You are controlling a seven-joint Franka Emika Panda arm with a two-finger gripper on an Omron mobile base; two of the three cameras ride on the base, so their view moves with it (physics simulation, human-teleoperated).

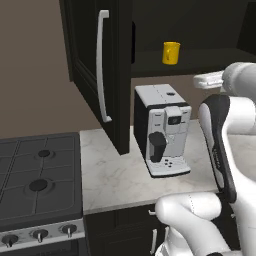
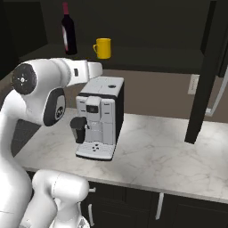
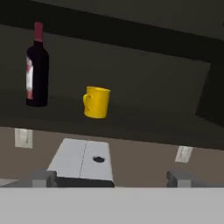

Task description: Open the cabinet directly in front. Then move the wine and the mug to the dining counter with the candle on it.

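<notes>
The cabinet (image 1: 100, 70) stands open, both dark doors swung outward, the right door (image 2: 204, 71) edge-on. On its lower shelf stands the wine (image 3: 37, 65), a dark bottle with a red top, also seen in the right base view (image 2: 67, 33). Just right of it sits the yellow mug (image 3: 97, 102), upright, handle to the left (image 1: 171, 52) (image 2: 103, 48). My gripper (image 3: 111, 178) is open and empty. It hangs in front of the shelf and below it, over the coffee machine, well short of both things. The dining counter and the candle are out of view.
A white coffee machine (image 1: 162, 130) stands on the marble counter (image 1: 115, 180) under the cabinet, right beneath my hand. A gas stove (image 1: 35, 175) adjoins the counter on the left. The left door's long pale handle (image 1: 102, 65) juts out toward me.
</notes>
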